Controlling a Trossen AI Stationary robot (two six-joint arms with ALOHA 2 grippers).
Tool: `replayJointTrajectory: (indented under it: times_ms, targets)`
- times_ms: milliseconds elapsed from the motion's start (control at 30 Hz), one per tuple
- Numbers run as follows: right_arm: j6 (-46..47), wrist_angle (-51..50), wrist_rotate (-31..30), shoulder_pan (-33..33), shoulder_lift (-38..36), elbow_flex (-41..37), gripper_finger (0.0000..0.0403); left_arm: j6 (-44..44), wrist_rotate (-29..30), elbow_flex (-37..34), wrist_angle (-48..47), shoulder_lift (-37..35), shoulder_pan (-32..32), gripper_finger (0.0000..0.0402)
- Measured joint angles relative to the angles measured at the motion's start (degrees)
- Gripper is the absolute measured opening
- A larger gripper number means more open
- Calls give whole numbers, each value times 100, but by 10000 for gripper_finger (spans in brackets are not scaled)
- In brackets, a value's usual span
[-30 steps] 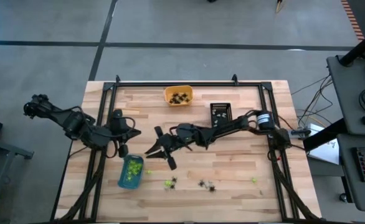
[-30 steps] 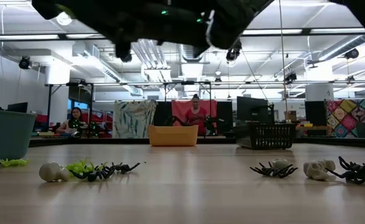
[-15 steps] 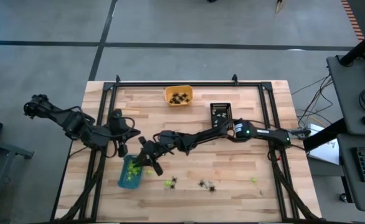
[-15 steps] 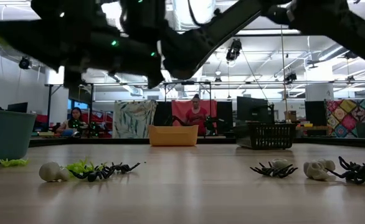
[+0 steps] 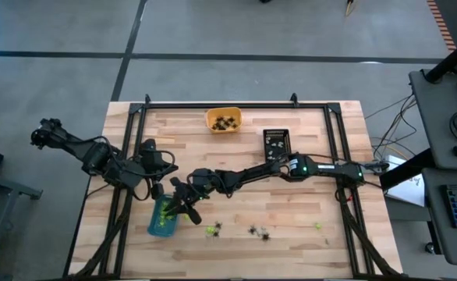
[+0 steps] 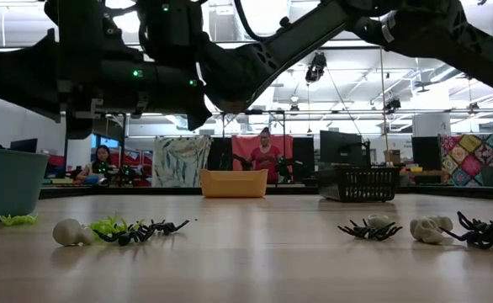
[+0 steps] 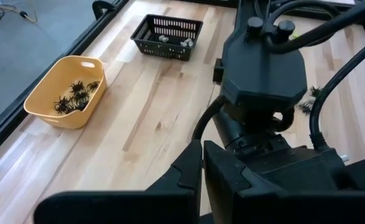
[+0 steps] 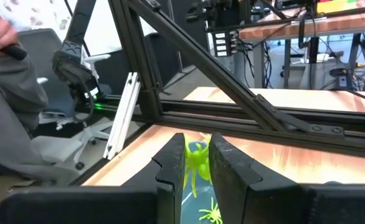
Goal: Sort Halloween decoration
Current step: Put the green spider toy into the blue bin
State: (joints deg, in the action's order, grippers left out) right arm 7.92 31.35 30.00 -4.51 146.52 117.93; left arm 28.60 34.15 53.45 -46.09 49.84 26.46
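No writing can be read. On the table's near edge lie black spiders [image 6: 141, 231], whitish skulls [image 6: 430, 228] and green bits [image 5: 210, 230]. The right gripper [image 8: 197, 163] pinches a lime-green spider [image 8: 197, 157] above the blue tray [image 5: 163, 216]. The left gripper [image 5: 155, 188], closed, waits beside it. Farther back stand one orange tray [image 5: 223, 119] and one black basket [image 5: 275, 140].
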Motion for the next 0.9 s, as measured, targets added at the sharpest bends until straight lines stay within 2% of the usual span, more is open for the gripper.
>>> replayJointTrajectory:
  times_ms: [533, 667, 900]
  targets:
    - [-188, -113, -13, -2, 0, -4, 59, -49, 125, 0, 2, 75, -1, 0]
    - [-206, -289, -554, -26, -1, -4, 60, -56, 133, 0, 2, 85, -1, 0]
    - [-254, -500, -616, -24, -2, -9, 110, -61, 133, 0, 2, 85, -2, 0]
